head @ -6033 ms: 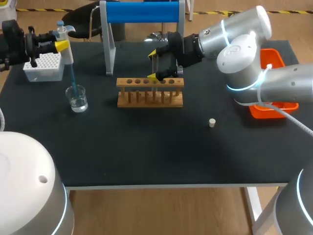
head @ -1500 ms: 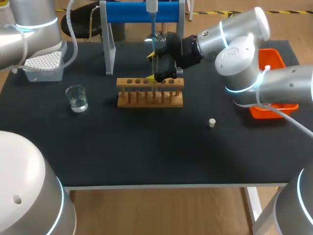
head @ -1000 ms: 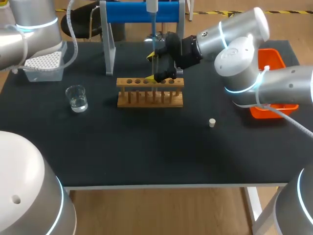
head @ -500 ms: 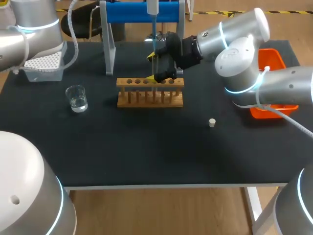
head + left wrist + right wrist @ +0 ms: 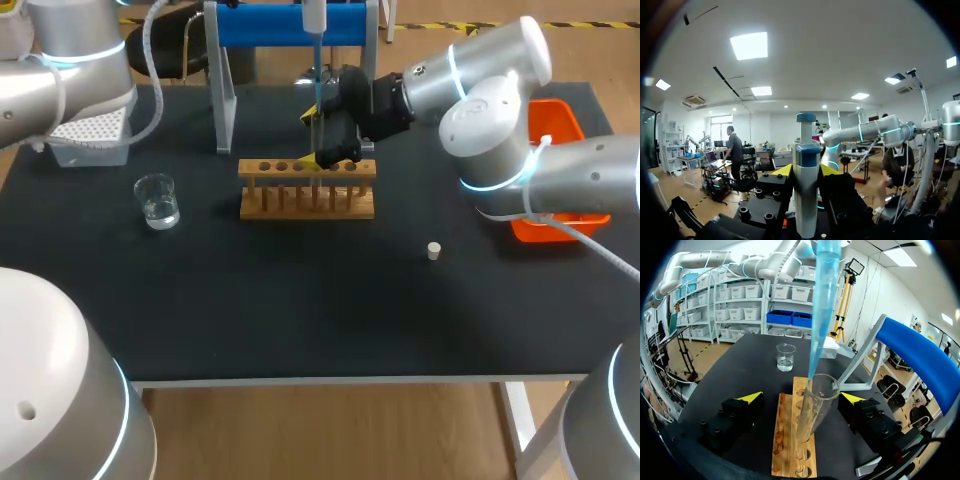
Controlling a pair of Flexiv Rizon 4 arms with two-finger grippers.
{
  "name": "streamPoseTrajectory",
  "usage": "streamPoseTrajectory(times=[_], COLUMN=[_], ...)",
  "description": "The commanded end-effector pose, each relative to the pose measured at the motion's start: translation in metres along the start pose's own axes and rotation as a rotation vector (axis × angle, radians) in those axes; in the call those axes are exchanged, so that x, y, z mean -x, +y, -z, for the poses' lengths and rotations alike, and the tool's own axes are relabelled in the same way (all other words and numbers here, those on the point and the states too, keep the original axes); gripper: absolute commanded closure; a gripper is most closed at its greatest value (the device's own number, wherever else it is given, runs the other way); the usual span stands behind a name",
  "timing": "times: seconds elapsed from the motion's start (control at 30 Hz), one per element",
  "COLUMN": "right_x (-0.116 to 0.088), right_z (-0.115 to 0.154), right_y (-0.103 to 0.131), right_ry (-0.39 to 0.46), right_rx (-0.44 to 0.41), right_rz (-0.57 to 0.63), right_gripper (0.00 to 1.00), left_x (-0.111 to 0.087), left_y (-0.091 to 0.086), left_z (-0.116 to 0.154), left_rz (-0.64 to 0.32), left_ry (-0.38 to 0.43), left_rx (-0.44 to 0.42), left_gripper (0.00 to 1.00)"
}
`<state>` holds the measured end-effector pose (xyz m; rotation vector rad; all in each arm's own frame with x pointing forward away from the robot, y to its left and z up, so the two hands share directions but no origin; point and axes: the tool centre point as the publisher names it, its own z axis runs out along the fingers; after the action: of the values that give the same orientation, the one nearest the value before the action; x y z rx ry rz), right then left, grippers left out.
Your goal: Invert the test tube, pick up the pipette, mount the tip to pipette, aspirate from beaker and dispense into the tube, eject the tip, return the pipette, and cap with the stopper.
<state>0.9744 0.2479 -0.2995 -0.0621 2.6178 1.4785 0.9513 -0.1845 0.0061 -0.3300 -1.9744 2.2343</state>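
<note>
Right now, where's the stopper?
In the head view the stopper lies on the table, right of the middle, nearer the front edge than the rack and left of the tray.

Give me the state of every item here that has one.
test tube: upright in rack, uncapped
pipette: held, tip mounted, its end at test tube's mouth
beaker: upright, holding clear liquid
stopper: loose on table
left gripper: shut on pipette
right gripper: open, either side of test tube
</note>
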Motion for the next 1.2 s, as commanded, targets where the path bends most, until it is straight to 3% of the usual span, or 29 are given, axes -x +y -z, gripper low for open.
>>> streamPoseTrajectory(times=[0.03,1.2], right_x=[-0.001,-0.001], right_z=[0.001,0.001], right_y=[0.000,0.000], right_ry=[0.000,0.000], right_rx=[-0.001,-0.001], right_rz=[0.000,0.000], right_gripper=[0.00,0.00], left_x=[0.003,0.010], left_y=[0.002,0.015], left_z=[0.001,0.003], left_rz=[0.000,0.034], left_ry=[0.008,0.014], left_rx=[-0.006,-0.011], left_gripper=[1.00,1.00])
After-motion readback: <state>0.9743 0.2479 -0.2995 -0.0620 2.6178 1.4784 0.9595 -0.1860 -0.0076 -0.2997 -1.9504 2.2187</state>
